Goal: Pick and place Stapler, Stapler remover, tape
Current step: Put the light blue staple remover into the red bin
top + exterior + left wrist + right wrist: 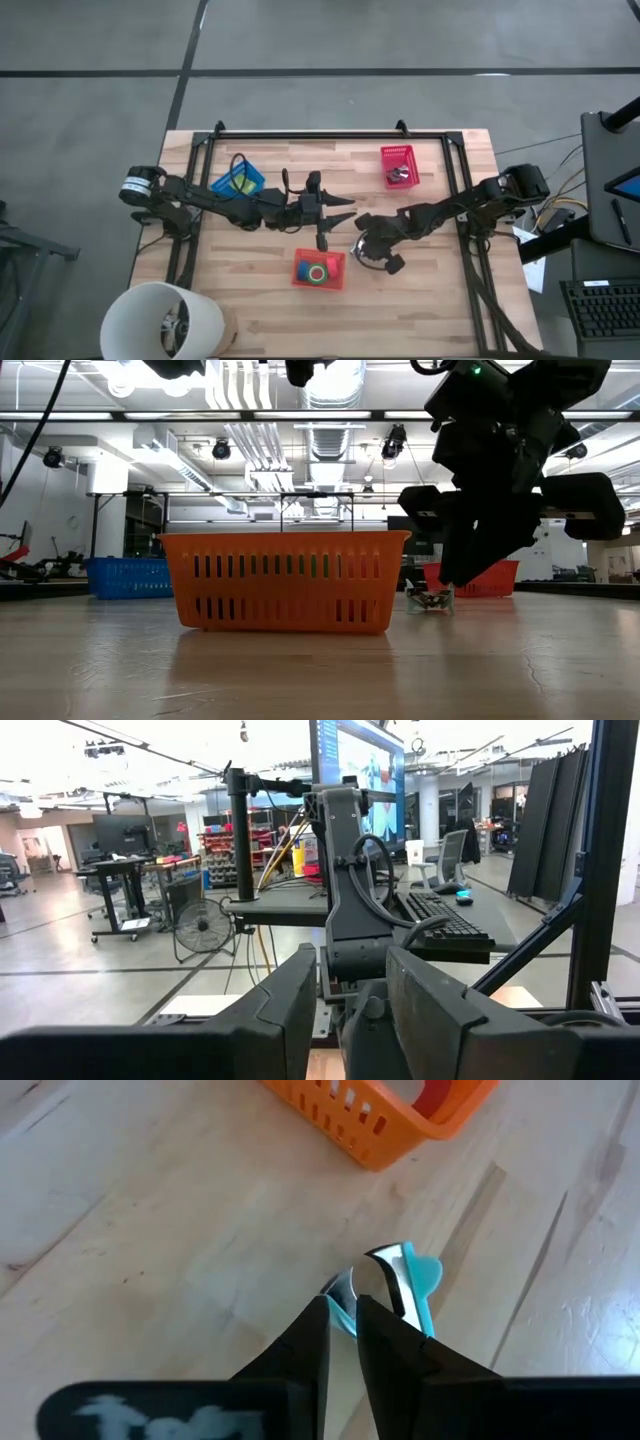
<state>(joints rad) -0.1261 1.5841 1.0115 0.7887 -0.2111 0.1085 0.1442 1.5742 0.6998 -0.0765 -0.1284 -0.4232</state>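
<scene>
The staple remover (410, 1280) is teal with chrome claws and sits at the tips of my right gripper (343, 1305), which is shut on it just right of the orange basket (318, 268). In the low view the staple remover (430, 598) shows at table level under my right gripper (455, 575). A green tape roll (317, 272) and a red one (304, 268) lie in the orange basket. My left gripper (345, 210) hovers open above the table's middle, holding nothing. I cannot make out the stapler. My right gripper pinches the staple remover between its two fingers at the teal handle part (346, 1320), with the chrome claws (388, 1275) sticking out past the fingertips. The fingers slant down from the table's right. Whether the remover is clear of the table I cannot tell.
A blue basket (238, 180) stands at the far left with yellow-green and dark things in it. A red basket (398, 165) at the far right holds a small dark item. A white round shade (160, 320) overlaps the near left corner. Bare wood lies near the right edge.
</scene>
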